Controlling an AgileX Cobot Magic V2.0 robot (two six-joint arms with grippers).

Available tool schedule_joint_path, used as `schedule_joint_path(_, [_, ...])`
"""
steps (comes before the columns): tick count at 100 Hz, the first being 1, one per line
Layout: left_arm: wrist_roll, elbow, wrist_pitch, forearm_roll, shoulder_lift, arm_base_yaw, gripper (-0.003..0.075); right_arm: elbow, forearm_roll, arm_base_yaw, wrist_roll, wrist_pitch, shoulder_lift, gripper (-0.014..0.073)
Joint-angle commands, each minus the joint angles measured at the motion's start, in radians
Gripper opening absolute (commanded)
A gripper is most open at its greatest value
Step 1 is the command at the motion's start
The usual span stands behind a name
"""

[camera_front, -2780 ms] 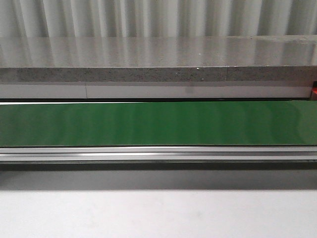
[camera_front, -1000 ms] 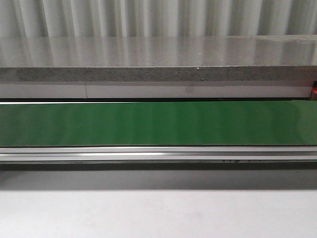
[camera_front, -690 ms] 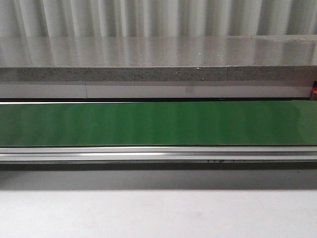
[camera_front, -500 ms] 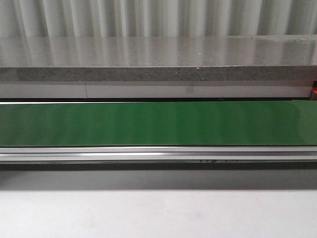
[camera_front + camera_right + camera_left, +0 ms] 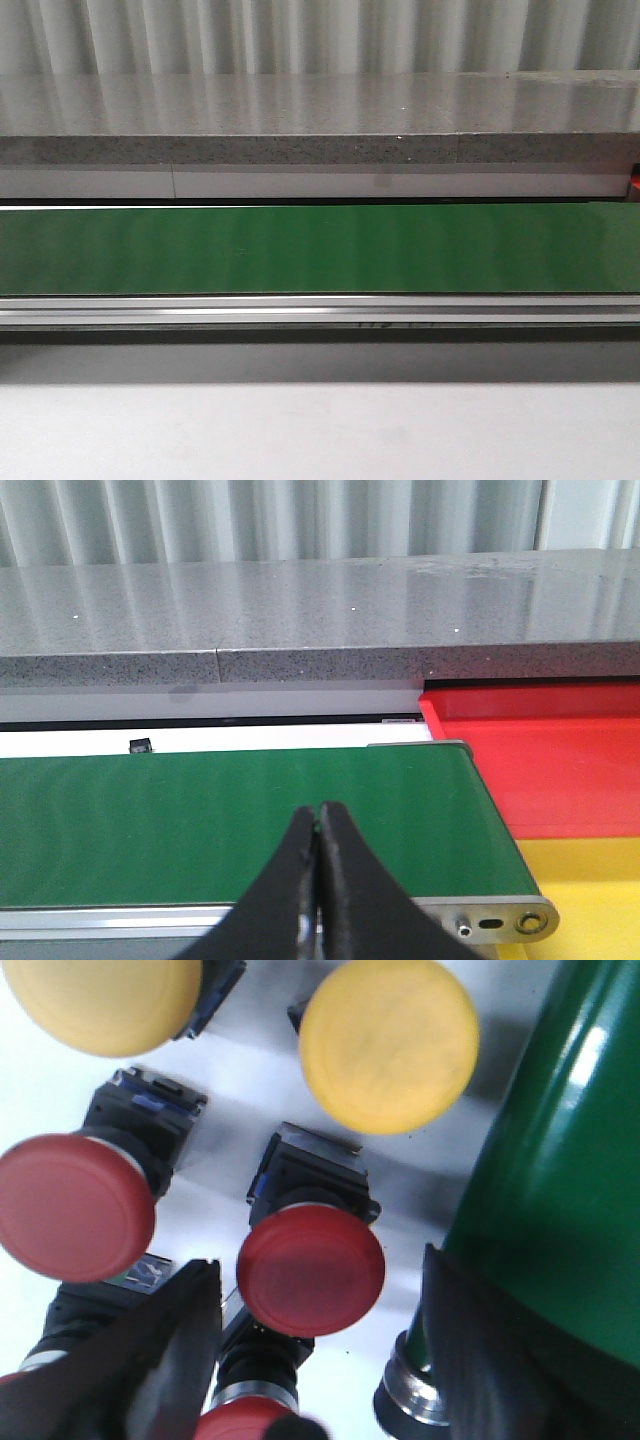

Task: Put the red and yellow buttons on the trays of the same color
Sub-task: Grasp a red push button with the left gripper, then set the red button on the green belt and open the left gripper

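Red cap sits dead between my left tool's (image 5: 315,1350) fingers (image 5: 165,1350), which are spread wide w/ nothing gripped. That red button (image 5: 310,1268) stands cap-up on the white tabletop (image 5: 40,1090), a second red button (image 5: 72,1205) just beside it, a third red cap (image 5: 245,1425) peeking at the frame edge right by my tool. Two yellow buttons (image 5: 388,1042) lie beyond, one (image 5: 100,1000) partly cut off. Green conveyor belt (image 5: 560,1190) runs close on the other side, its end roller (image 5: 410,1400) near my other finger.

Right tool (image 5: 318,880) is clenched, tips touching, holding nothing, hanging over the belt (image 5: 230,820). Red tray (image 5: 540,750) and yellow tray (image 5: 585,880) sit past the belt end. Front view shows only bare belt (image 5: 320,250), no buttons on it, no arms.

Risks, as I judge them:
- Buttons are packed tight; closing on the middle one, a finger could clip the neighbour or the cap near my tool & knock them over.
- Caps are round & smooth, prob. slippery; a pinch on the rim may squirt it out. Better on the black body, but can't see how much room there is.
- Finger by the belt could catch the roller if I drop too far that way.
- Picking red then routing to wrong tray: trays sit right next to each other.
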State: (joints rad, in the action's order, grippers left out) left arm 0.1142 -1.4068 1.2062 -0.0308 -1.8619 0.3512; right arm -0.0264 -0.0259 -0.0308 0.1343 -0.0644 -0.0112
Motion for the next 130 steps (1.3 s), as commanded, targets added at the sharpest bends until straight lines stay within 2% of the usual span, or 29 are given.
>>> schedule_joint_path(1, [0.003, -0.026, -0.003, 0.001, 0.029, 0.003, 0.0405, -0.002, -0.01, -0.007, -0.001, 0.073, -0.013, -0.0066])
schedule_joint_path(26, [0.006, -0.026, -0.003, 0.004, -0.008, 0.003, 0.0385, -0.002, -0.01, -0.007, -0.001, 0.073, -0.013, -0.0066])
schedule_joint_path(52, [0.006, -0.026, -0.005, 0.004, -0.012, 0.003, 0.0177, -0.002, -0.01, -0.007, -0.001, 0.073, -0.013, -0.0066])
schedule_joint_path(64, [0.006, -0.026, -0.001, 0.004, -0.003, 0.003, 0.0123, -0.002, -0.01, -0.007, -0.001, 0.073, -0.013, -0.0066])
schedule_joint_path(110, [0.006, -0.026, 0.072, 0.001, 0.213, -0.005, 0.0117, -0.002, -0.01, -0.007, -0.001, 0.073, -0.013, -0.0066])
schedule_joint_path(130, [0.006, -0.044, 0.072, 0.009, 0.254, -0.09, 0.0117, -0.002, -0.01, -0.007, -0.001, 0.073, -0.013, -0.0066])
